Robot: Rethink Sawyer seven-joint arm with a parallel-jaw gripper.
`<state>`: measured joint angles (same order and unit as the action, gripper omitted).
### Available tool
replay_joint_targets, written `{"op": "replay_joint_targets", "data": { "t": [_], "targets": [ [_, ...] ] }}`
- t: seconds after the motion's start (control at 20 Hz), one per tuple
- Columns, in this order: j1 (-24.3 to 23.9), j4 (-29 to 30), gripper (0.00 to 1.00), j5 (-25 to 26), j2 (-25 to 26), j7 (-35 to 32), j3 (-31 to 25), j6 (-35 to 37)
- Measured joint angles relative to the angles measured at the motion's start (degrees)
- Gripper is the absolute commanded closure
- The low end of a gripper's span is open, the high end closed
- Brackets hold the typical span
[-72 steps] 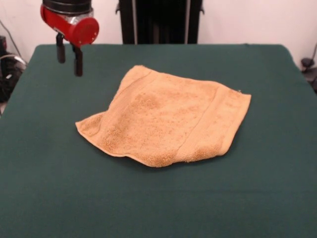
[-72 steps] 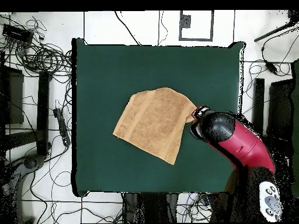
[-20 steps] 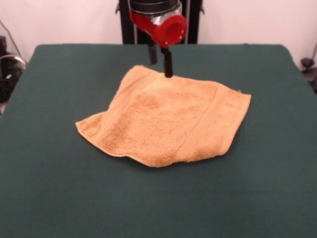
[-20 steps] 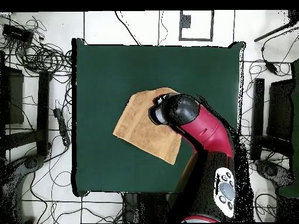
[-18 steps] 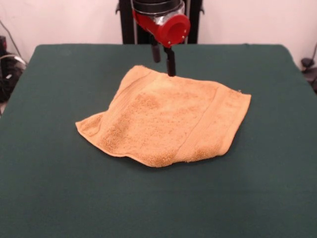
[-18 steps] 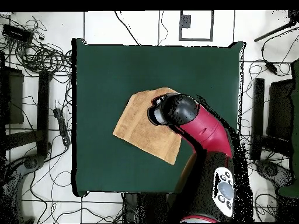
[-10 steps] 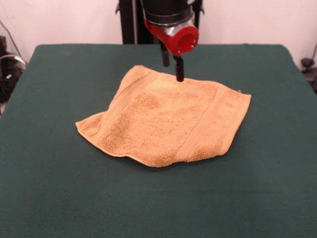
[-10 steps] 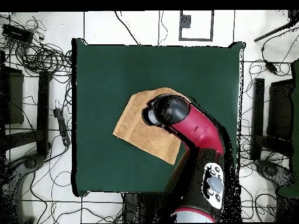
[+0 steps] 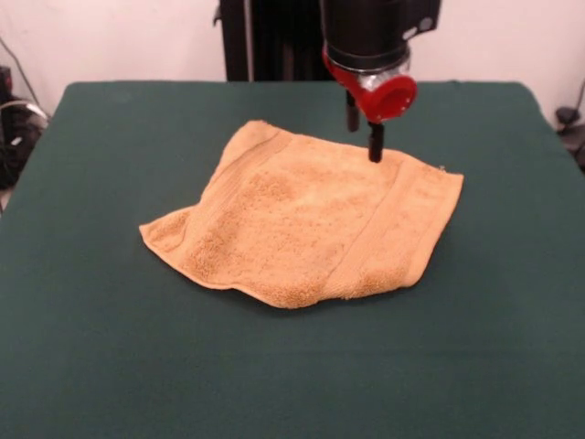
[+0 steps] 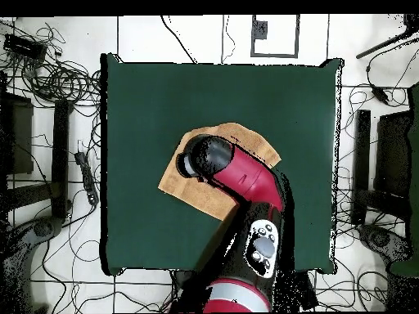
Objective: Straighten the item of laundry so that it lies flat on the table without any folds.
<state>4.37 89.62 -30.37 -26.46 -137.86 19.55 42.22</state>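
The mustard terry towel (image 9: 306,219) lies rumpled in the middle of the dark green table (image 9: 101,347), with a doubled, thick fold along its near edge and a woven band towards its right end. My gripper (image 9: 363,143) hangs open and empty well above the towel, right of its middle, its two black fingers apart and pointing down. In the overhead view the red arm's wrist (image 10: 200,159) covers much of the towel (image 10: 175,183), and the fingers are hidden beneath it. In the front view the table (image 10: 147,98) shows all round the towel.
The black pedestal (image 9: 283,41) stands behind the table's far edge. Tangled cables (image 10: 57,82) and stands lie on the floor round the table. The table's left edge (image 10: 105,163) runs under half a towel's width from the towel.
My gripper has moved across above the towel, to the right in the front view, still open. The towel has not moved.
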Motion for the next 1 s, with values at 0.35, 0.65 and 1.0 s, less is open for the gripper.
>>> {"op": "replay_joint_targets", "data": {
  "t": [0.35, 0.65, 1.0],
  "targets": [
    [2.04, -0.45, 0.0, -0.04, 1.26, -3.97, 0.35, -0.02],
    [2.11, -0.48, 0.0, -0.04, 2.35, -4.59, 0.38, -2.24],
    [2.09, -0.49, 0.0, -0.5, 3.17, -4.59, 0.37, -11.94]
  ]
}}
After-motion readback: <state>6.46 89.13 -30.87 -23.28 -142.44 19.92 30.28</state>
